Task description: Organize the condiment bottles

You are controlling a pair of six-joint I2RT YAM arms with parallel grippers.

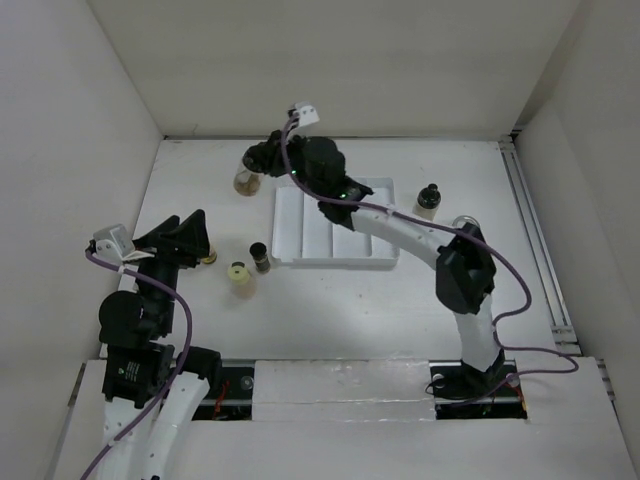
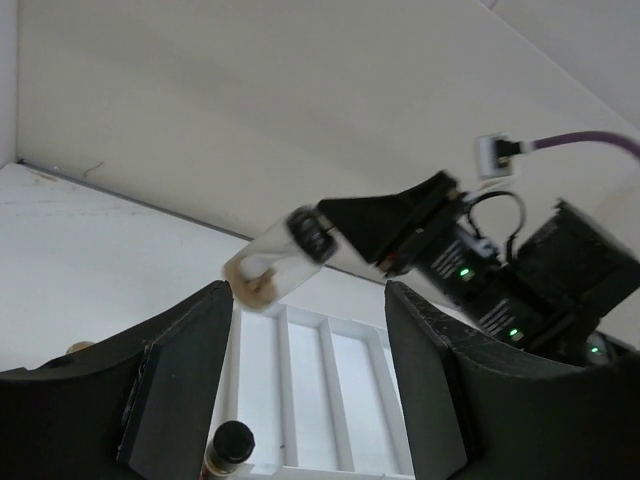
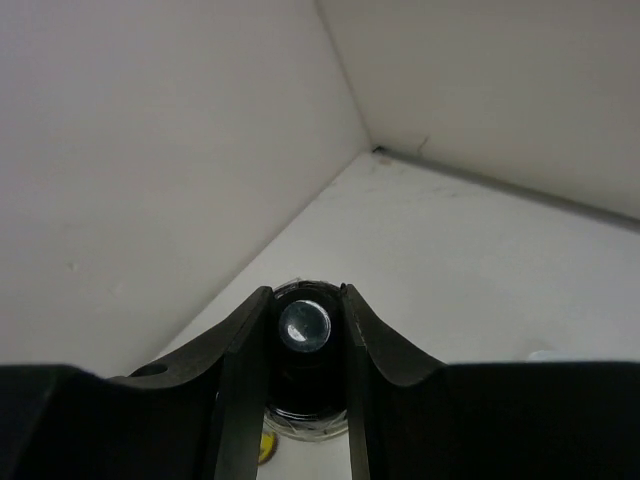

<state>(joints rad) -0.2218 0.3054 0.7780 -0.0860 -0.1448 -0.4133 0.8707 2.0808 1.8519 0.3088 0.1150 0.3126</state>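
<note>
Far left: left gripper low over the tabletop, aimed roughly toward the tray. Fingers apart with a wide gap, nothing between them. Small beige-topped item just beside the gripper tip, too hidden to identify.

Next over: yellow-topped bottle upright on the tabletop, near the left gripper but not touching it. Dark bottle upright just right of it, close to the tray's near-left corner and outside the tray. Apart from each other.

Further back, same column: beige-filled bottle beyond the tray's far-left corner, near the back wall. Clamped at its black cap by the right gripper, fingers closed on either side of the cap. Tilted steeply in the left wrist view, base lower than cap, beige contents settled at the base end. Cannot tell whether the base touches the tabletop.

Centre: white divided tray lying flat, long narrow compartments. No bottle showing in the visible ones; right arm crossing over its far-right part, so that part is hidden.

Right of tray: black-capped bottle upright on the tabletop, outside the tray and near its far-right corner. Just right of that, a clear round rim poking out from behind the right arm's elbow, mostly hidden, contents not readable.
</note>
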